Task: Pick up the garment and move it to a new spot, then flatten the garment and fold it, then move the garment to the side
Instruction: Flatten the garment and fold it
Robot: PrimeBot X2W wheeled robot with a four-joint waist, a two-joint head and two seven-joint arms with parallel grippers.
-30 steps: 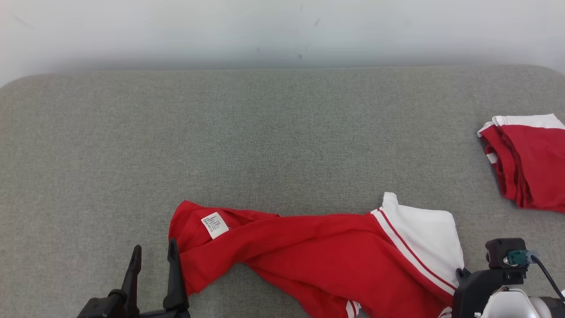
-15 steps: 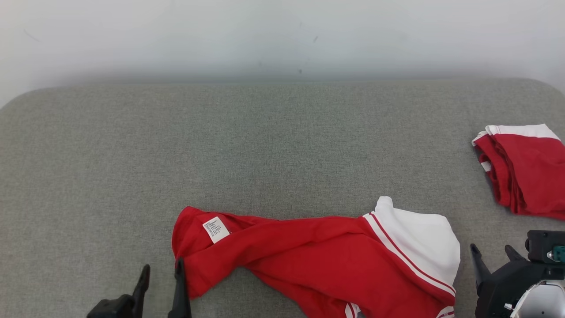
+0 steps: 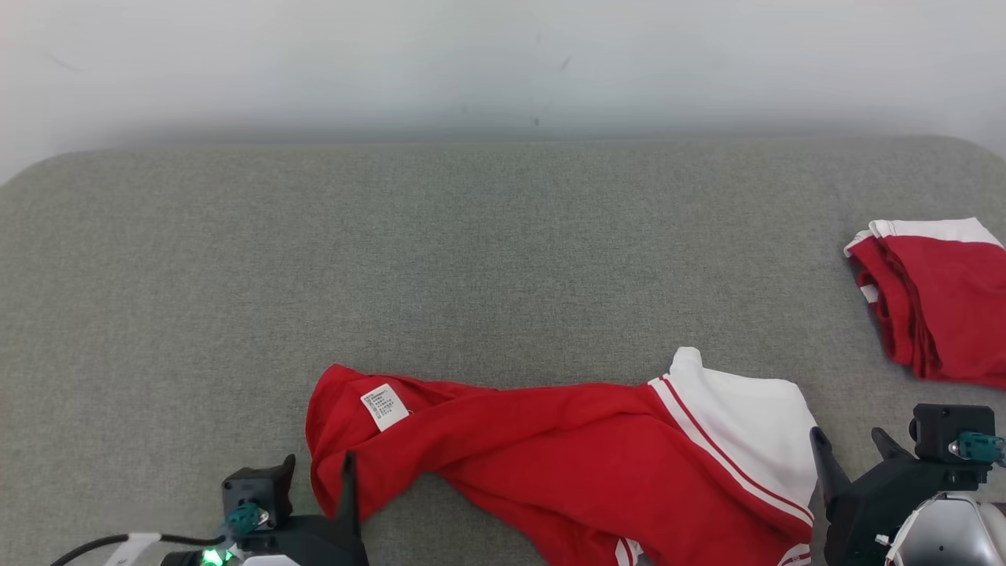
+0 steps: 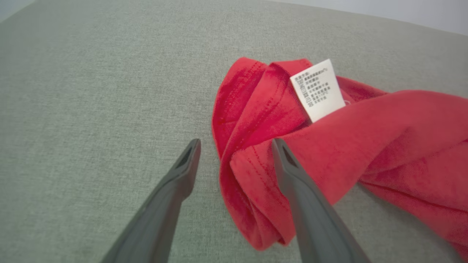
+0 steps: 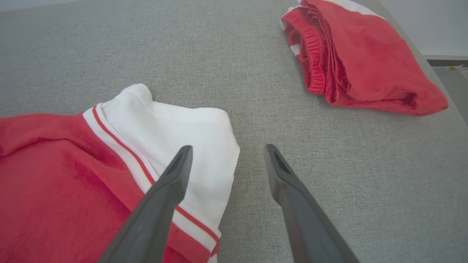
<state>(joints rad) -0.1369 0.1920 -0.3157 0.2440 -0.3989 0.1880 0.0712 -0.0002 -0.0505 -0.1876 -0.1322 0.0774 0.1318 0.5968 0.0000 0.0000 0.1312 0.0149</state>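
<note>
Left gripper [image 4: 236,145]: standing wide open, gripping nothing, straddling the garment's [image 3: 566,456] red end; contact unclear.
Right gripper [image 5: 228,148]: gaping wide, empty, one finger hovering over the white end.
Axis: running left-right along the grey table's [image 3: 471,251] near edge, label [image 3: 384,406] end pointing left.
Look: red, lying twisted and rumpled; white band with red stripe.

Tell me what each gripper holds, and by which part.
Nothing is held. The left gripper has its jaws open over the garment's red end, the right gripper over its white end; neither is closed on cloth.
</note>
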